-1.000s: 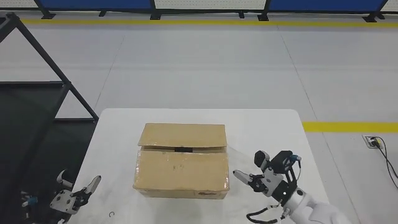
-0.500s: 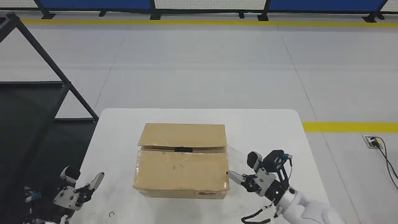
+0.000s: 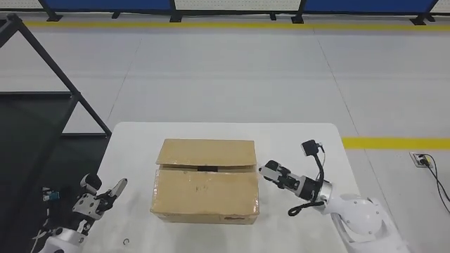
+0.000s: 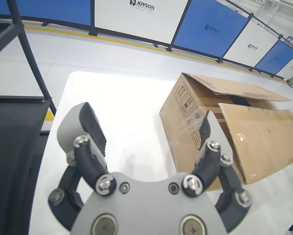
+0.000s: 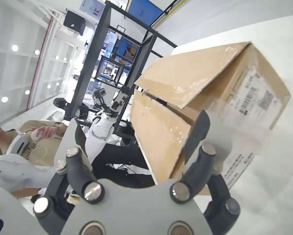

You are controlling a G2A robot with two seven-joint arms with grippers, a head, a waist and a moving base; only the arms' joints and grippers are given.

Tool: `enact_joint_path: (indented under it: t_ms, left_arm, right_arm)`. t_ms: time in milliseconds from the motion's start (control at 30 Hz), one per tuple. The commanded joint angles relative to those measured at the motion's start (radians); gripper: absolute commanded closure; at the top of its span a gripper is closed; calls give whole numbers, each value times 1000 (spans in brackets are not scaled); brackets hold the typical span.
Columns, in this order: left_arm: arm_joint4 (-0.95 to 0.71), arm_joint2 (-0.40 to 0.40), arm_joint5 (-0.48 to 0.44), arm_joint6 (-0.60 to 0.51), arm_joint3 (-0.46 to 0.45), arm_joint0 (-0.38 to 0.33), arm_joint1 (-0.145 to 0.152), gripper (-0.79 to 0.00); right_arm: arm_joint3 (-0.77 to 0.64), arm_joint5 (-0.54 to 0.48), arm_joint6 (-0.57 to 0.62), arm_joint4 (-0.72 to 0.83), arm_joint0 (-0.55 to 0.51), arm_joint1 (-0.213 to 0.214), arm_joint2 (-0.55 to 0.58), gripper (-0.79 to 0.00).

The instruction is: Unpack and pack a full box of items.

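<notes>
A brown cardboard box [image 3: 206, 180] stands in the middle of the white table [image 3: 295, 140]. Its two top flaps lie loosely shut with a dark gap between them. My right gripper [image 3: 269, 169] is open at the box's right end, level with the top. In the right wrist view the end of the near flap [image 5: 158, 133] lies between the open fingers of the right gripper [image 5: 136, 133]; I cannot tell if they touch it. My left gripper [image 3: 105, 185] is open and empty at the table's left edge, apart from the box. From the left gripper [image 4: 148, 125] the box [image 4: 234, 128] stands farther off.
A black metal rack [image 3: 42, 112] stands just left of the table. A small dark ring [image 3: 126, 242] lies on the table near the front left corner. Bare tabletop lies behind the box and to its right.
My right gripper has risen slightly at the box's right end and turned. My left gripper has shifted slightly inward along the table's left edge.
</notes>
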Motion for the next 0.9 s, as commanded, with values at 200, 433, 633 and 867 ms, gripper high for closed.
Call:
enact_joint_path:
  t_ms: [200, 433, 633, 867]
  left_arm:
    - [-106, 4, 4, -62, -9, -2, -2, -785]
    - [-104, 13, 50, -71, -24, -13, -3, -785]
    - [-107, 24, 66, -79, -6, -25, -4, -785]
    - [-112, 40, 77, -91, -7, -39, -5, -785]
  right_arm:
    - [-9, 7, -57, -50, -21, -2, -34, -785]
    - [35, 6, 25, 17, 21, -1, -61, -785]
    - [64, -93, 152, 175, 34, 5, -51, -785]
    - [33, -217, 368, 371, 6, 23, -20, -785]
